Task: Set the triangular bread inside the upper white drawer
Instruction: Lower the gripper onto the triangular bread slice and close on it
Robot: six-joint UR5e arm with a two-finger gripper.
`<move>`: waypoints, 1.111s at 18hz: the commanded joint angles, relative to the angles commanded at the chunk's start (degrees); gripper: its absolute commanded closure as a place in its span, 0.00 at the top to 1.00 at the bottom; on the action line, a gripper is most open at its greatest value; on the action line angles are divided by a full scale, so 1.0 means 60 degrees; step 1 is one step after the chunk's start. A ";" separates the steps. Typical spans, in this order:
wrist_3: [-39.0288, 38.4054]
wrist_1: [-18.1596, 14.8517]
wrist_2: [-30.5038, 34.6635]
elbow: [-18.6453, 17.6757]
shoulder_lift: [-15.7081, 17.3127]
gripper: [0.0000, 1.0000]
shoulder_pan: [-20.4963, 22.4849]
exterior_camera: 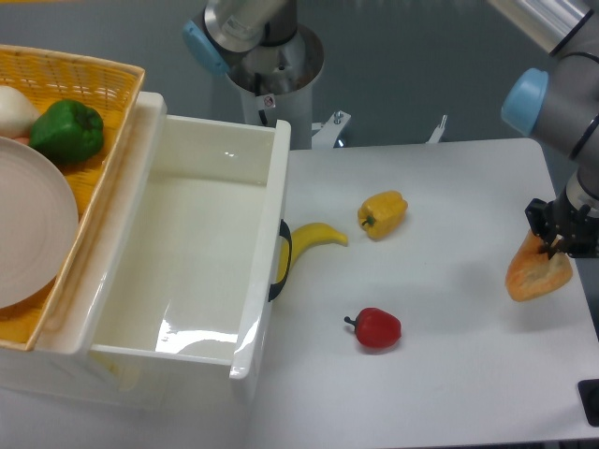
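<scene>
The triangular bread (535,273), a golden-orange wedge with a paler centre, is at the table's right edge. My gripper (559,245) comes down on its upper end with the dark fingers shut on it; whether the bread rests on the table or hangs just above it I cannot tell. The upper white drawer (264,271) stands pulled open at the left, glossy and with nothing inside, its black handle facing the table's middle. The bread is far to the right of the drawer.
A banana (316,238) lies against the drawer's handle. A yellow pepper (383,214) and a red pepper (376,328) sit mid-table. A yellow wicker basket (108,98) at far left holds a green pepper (65,131), a plate and a white item.
</scene>
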 joint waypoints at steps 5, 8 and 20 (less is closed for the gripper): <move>-0.0161 0.0000 0.0029 0.0015 0.0015 0.00 0.0000; -0.0249 0.0000 0.0073 0.0073 0.0015 0.00 -0.0102; -0.2603 -0.0059 -0.1244 -0.0718 0.1932 0.00 -0.0893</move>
